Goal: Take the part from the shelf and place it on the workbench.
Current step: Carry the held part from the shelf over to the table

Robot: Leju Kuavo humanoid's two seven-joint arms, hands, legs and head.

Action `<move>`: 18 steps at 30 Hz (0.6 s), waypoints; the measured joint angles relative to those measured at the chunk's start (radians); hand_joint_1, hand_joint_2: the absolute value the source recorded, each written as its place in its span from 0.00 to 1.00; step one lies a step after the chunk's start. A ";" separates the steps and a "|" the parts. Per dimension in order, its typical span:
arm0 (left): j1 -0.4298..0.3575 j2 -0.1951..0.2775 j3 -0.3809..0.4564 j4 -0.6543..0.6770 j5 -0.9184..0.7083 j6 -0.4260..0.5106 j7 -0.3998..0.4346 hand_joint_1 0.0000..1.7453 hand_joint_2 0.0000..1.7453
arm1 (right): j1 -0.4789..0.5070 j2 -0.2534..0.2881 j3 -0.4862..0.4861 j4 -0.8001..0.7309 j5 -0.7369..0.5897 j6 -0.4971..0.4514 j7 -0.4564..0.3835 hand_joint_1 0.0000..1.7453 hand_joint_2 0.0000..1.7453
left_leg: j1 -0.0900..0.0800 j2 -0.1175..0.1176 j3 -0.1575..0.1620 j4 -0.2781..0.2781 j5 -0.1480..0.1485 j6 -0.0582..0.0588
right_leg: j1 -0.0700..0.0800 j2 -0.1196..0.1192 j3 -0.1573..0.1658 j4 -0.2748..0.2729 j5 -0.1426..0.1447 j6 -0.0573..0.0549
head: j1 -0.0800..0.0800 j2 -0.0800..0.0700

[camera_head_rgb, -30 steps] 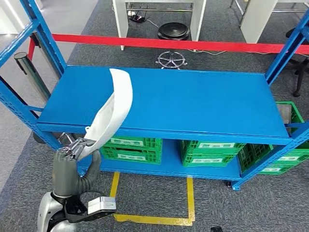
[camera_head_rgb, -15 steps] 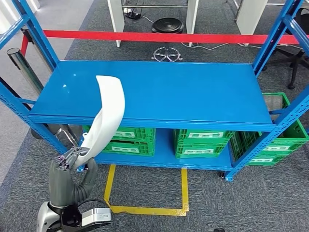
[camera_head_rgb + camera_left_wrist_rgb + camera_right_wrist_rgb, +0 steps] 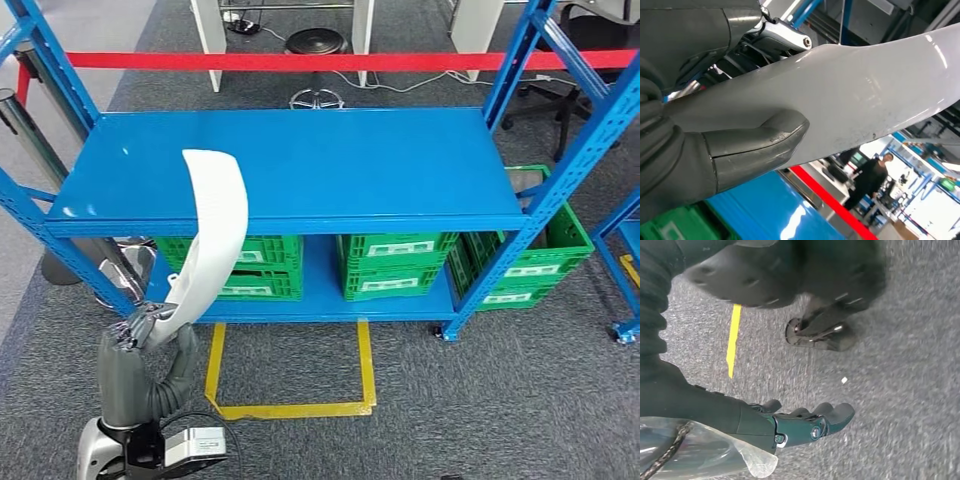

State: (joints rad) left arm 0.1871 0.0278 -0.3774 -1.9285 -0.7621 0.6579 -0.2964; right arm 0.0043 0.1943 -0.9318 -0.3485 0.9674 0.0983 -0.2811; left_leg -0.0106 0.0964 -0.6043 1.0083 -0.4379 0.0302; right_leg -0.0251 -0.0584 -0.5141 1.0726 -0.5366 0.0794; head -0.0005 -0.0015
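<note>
The left hand (image 3: pixel 143 335) is holding the white part (image 3: pixel 213 225) by its bottom end. Its fingers are wrapping around that end, and the thick thumb (image 3: pixel 757 145) is pressing flat on the smooth white side. The part is long and curved, and it is rising up and away from the hand, so most of it is sticking out past the fingers. Its top end is showing in front of the blue shelf (image 3: pixel 302 165), but I cannot tell if it is touching the shelf or hanging free of it.

The right hand (image 3: pixel 806 422) is hanging down over the grey carpet (image 3: pixel 904 390). It is holding nothing, and its fingers are lying loosely out.

I think the part could slip, because the hand is gripping only one end and the rest is leaning far out. It looks smooth, so a shake from walking could make it turn or slide out. The high end could also bump a blue shelf post (image 3: pixel 528 120) if the robot is turning close by. The workbench is not in sight.
</note>
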 joint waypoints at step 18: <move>0.023 0.002 0.040 -0.014 0.033 0.005 0.017 1.00 1.00 | 0.001 0.012 -0.005 -0.060 0.016 0.036 0.000 0.00 1.00 | 0.011 -0.172 0.161 -0.039 -0.115 -0.013 | 0.007 0.165 -0.127 -0.075 0.132 -0.049 | -0.001 0.000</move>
State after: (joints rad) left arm 0.2106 0.0297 -0.3369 -1.9428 -0.7289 0.6625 -0.2798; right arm 0.0054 0.2059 -0.9366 -0.4081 0.9830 0.1339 -0.2813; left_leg 0.0000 -0.0756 -0.4430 0.9693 -0.5525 0.0172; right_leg -0.0179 0.1064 -0.6415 0.9973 -0.4041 0.0301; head -0.0013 -0.0015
